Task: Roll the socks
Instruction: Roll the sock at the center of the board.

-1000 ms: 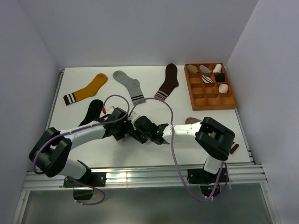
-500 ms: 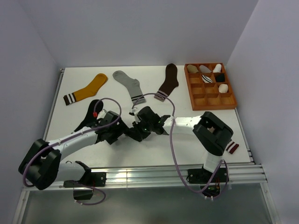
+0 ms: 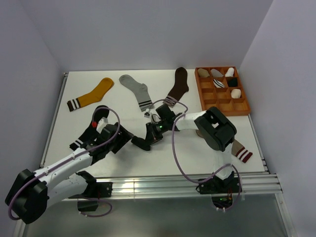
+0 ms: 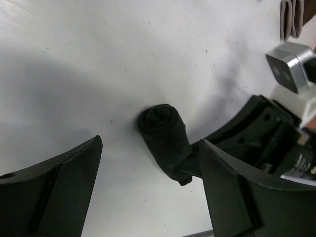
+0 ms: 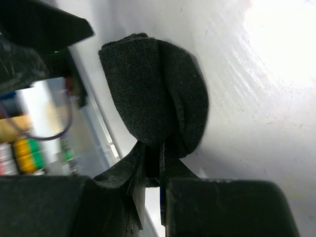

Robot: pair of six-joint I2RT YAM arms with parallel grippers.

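A plain charcoal-black sock (image 3: 142, 144), rolled into a tight bundle, lies on the white table (image 3: 108, 113) near the middle. My right gripper (image 3: 148, 140) is shut on one end of it; the right wrist view shows the roll (image 5: 153, 98) with a fold of fabric pinched between the gripper's (image 5: 160, 153) nearly touching jaws. My left gripper (image 3: 129, 140) stands open just left of the roll, touching nothing. In the left wrist view the roll (image 4: 163, 138) lies beyond the wide-apart left gripper (image 4: 150, 146). A black sock with white cuff stripes (image 3: 77, 143) peeks from under the left arm. A taupe sock with maroon-and-white cuff (image 3: 241, 151) lies at the right.
A mustard sock (image 3: 92, 96), a light grey sock (image 3: 136, 89) and a dark brown sock (image 3: 177, 87) lie flat along the back. A wooden compartment tray (image 3: 227, 113) with several rolled socks stands at the back right. The aluminium rail (image 3: 148, 185) runs along the near edge.
The left arm has drawn back toward the near left and its gripper has come off the roll. The right gripper has swung around, still holding the roll. The taupe sock's cuff is now uncovered.
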